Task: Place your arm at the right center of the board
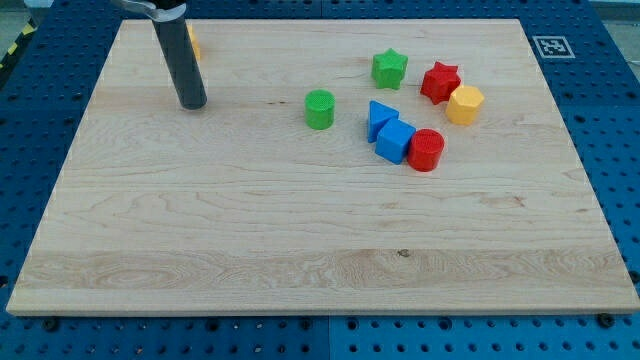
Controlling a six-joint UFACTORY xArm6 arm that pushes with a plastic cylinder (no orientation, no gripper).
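My tip (192, 103) rests far left on bench (300, 250), no hand fitted. Block cluster, green cylinder (319, 109) to yellow hexagon (464, 104), sits right-centre.

Green cylinder (319, 109), green star (389, 68), red star (439, 81), yellow hexagon (464, 104), blue blocks (394, 141), red cylinder (425, 150)

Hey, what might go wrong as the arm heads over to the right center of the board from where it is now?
1. My tip sits near the view's top left, so a straight path right likely sweeps into the green cylinder, blue cube or red cylinder.
2. A yellow block, mostly hidden behind the rod, could get nudged as I start moving.
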